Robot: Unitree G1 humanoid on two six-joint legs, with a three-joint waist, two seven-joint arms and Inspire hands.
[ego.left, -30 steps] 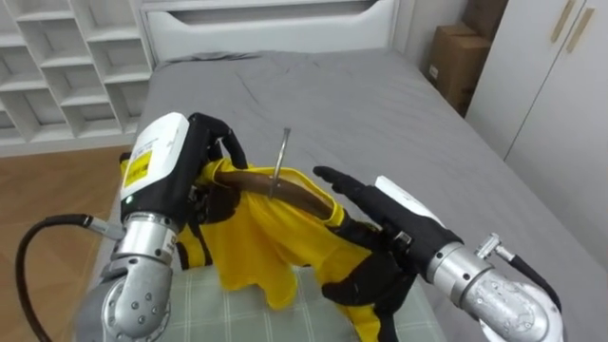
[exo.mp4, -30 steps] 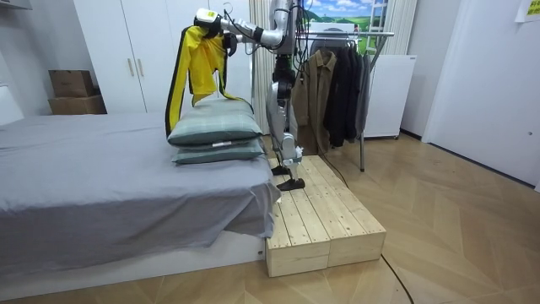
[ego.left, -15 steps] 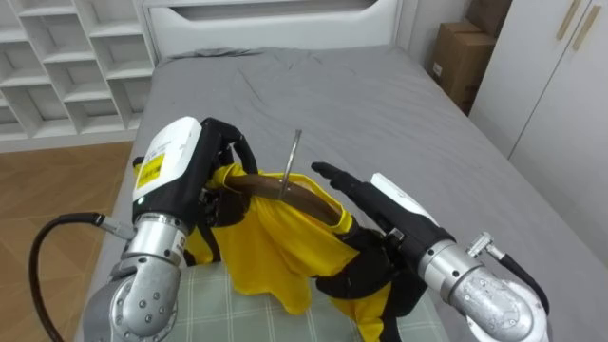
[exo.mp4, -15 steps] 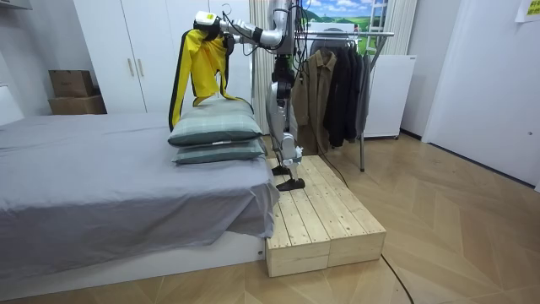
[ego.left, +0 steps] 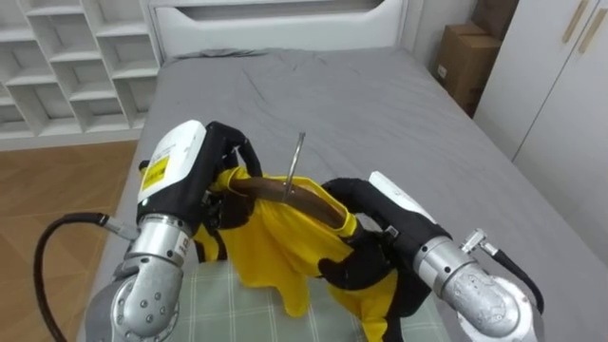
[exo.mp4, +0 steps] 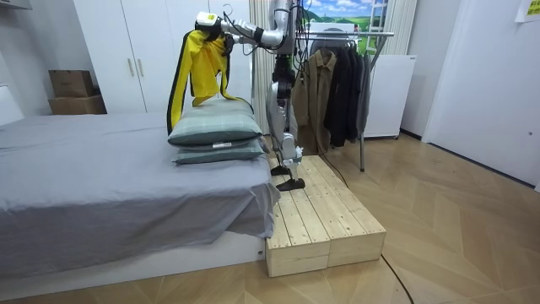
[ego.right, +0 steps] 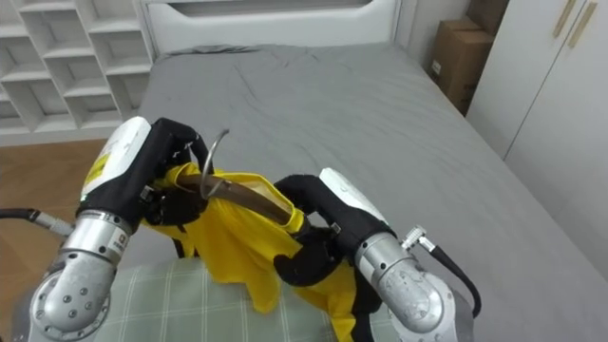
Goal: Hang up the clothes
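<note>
Shirt: yellow with black trim, draped on a hanger, up in the air over the pillows, and one long sleeve trails down beside them in the room view.
Hanger: brown wood, running between the two hands, with the metal hook poking up in the middle.
Left hand: fingers curled tight round the hanger's left end, cloth bunched under them.
Right hand: fingers bent down over the hanger's right shoulder, still closing on wood and cloth.
Pillows: green check, two stacked, right under the shirt.
Bed: grey sheet, stretching away ahead.
Robot: up on a wooden platform, between bed and rack.
Rack: behind the robot, dark jackets hanging on it.
Shelves: white cubbies, far left.
Box: cardboard, by the wardrobe.
</note>
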